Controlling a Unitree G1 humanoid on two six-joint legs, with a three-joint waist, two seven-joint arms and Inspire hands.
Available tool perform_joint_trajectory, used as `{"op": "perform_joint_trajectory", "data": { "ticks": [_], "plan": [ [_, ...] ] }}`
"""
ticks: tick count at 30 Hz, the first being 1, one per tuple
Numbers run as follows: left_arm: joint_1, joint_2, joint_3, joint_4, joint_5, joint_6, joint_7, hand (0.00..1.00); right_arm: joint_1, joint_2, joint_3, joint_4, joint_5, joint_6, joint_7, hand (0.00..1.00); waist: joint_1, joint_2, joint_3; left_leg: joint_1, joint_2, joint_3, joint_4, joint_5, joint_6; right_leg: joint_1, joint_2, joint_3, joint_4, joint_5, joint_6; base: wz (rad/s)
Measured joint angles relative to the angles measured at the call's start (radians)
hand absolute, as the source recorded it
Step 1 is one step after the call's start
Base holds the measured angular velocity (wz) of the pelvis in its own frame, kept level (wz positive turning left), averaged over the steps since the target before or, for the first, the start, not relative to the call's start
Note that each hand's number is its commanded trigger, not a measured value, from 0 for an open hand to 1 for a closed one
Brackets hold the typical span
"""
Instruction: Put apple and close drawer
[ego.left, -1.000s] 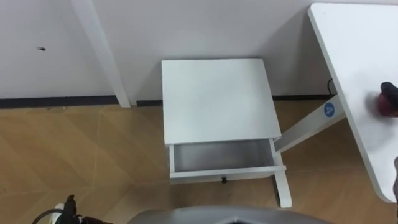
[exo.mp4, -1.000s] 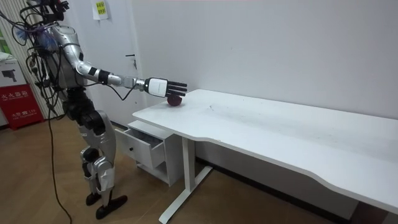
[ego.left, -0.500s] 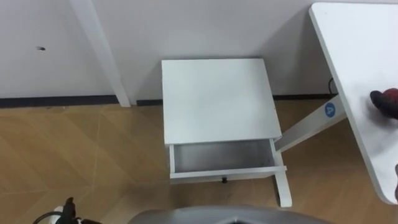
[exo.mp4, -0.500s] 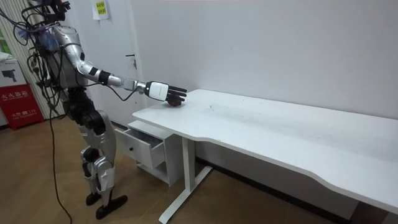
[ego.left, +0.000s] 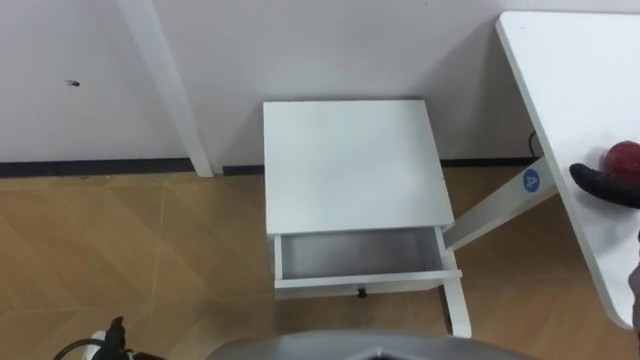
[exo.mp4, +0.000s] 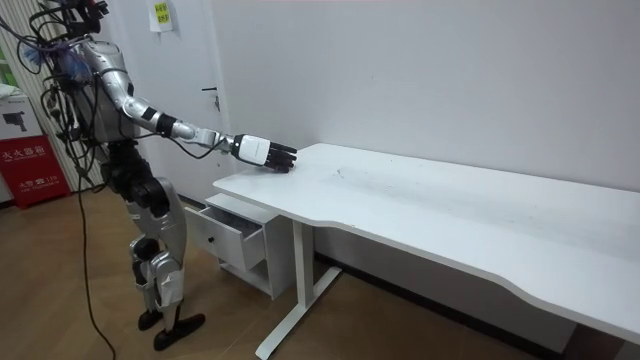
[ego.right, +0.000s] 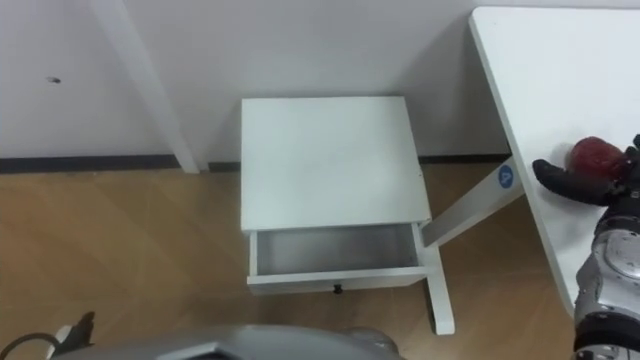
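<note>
1. The right arm reaches out nearly straight, sideways from the shoulder and slightly downward. It puts the right robot hand (ego.right: 578, 183) on the corner of the long white worktop (ego.right: 525, 85) nearest the robot.
2. That hand is open beside the dark red round apple (ego.right: 597, 155). Its thumb lies along the apple's near side and its dark fingers are open beside it.
3. The apple sits on the worktop, near its edge. It looks round, with no clear long axis, and I cannot tell which way its stem points.
4. The robot stands upright on the wooden floor (ego.left: 120, 250), facing the small white square cabinet (ego.right: 325, 160) by the wall, beside the worktop.
5. The cabinet's white drawer (ego.right: 335, 251) is pulled open toward the robot, well apart from the apple.
6. The left robot hand (ego.left: 112, 332) shows at the lower left edge of the left eye view. I cannot tell whether it is open or closed.
</note>
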Motion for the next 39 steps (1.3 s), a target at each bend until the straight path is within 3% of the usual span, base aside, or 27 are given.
{"op": "perform_joint_trajectory", "data": {
  "ticks": [3, 4, 5, 6, 14, 29, 35, 39],
  "plan": [
    [0.0, 0.002, 0.0, 0.0, 0.0, 0.0, -0.013, 0.0, 0.0, 0.0, 0.001, 0.001, -0.008, 0.001, 0.007, 0.0, 0.0, -0.004, 0.0014, 0.0, 0.0, 0.0, 0.0, 0.0, 0.0, -0.001, 0.0, -0.002, 0.0, 0.0, 0.0, 0.0],
    [0.0, 0.002, 0.0, 0.0, 0.0, 0.0, -0.014, 0.0, 0.0, 0.0, 0.001, 0.001, -0.008, 0.002, 0.009, 0.22, 0.0, -0.005, 0.0013, -0.001, 0.0, 0.0, 0.0, 0.0, 0.0, -0.001, 0.0, -0.002, 0.0, 0.0, 0.0, 0.0],
    [0.0, 0.002, 0.0, 0.0, 0.0, 0.0, -0.016, 0.0, 0.0, 0.0, 0.001, 0.002, -0.008, 0.003, 0.01, 0.91, 0.0, -0.006, 0.0011, -0.001, 0.0, 0.0, 0.0, 0.0, 0.0, -0.001, 0.0, -0.003, 0.0, 0.0, 0.0, 0.0],
    [0.0, 0.003, 0.0, 0.0, 0.0, 0.0, -0.018, 0.0, 0.0, 0.0, 0.001, 0.002, -0.008, 0.005, 0.011, 1.0, 0.0, -0.007, 0.0007, -0.001, 0.0, 0.0, 0.0, 0.0, 0.0, -0.001, 0.0, -0.004, 0.0, 0.0, 0.0, 0.0],
    [-0.002, 0.004, 0.0, 0.034, 0.0, 0.0, -0.02, 0.0, 0.0, -0.025, 0.0, 0.039, -0.022, -0.003, -0.002, 1.0, 0.0, -0.014, -0.0027, 0.0, 0.0, -0.001, 0.0, 0.0, 0.0, 0.001, 0.0, -0.015, 0.0, 0.0, 0.0, 0.0],
    [-0.008, 0.009, -0.005, 0.053, 0.001, -0.002, -0.019, 0.0, 0.001, -0.025, 0.004, 0.057, -0.081, -0.017, -0.002, 1.0, 0.002, -0.017, -0.0003, -0.001, 0.0, -0.002, 0.002, 0.0, 0.0, 0.003, 0.0, -0.016, 0.002, 0.001, -0.001, 0.0],
    [-0.035, 0.029, -0.052, 0.078, -0.001, -0.004, -0.02, 0.0, 0.001, -0.023, 0.066, 0.014, -0.096, -0.021, 0.002, 1.0, 0.018, -0.013, 0.0013, 0.002, 0.003, 0.002, 0.002, 0.0, 0.0, 0.001, 0.001, 0.008, 0.0, 0.004, -0.006, -0.04],
    [-0.043, 0.037, -0.1, 0.093, 0.0, -0.003, -0.02, 0.0, 0.005, 0.004, 0.152, -0.116, -0.189, -0.023, 0.009, 1.0, 0.027, 0.0, 0.005, 0.003, 0.003, 0.004, 0.002, 0.0, -0.001, 0.001, 0.008, 0.011, -0.002, 0.004, -0.006, -0.02]
  ]
}}
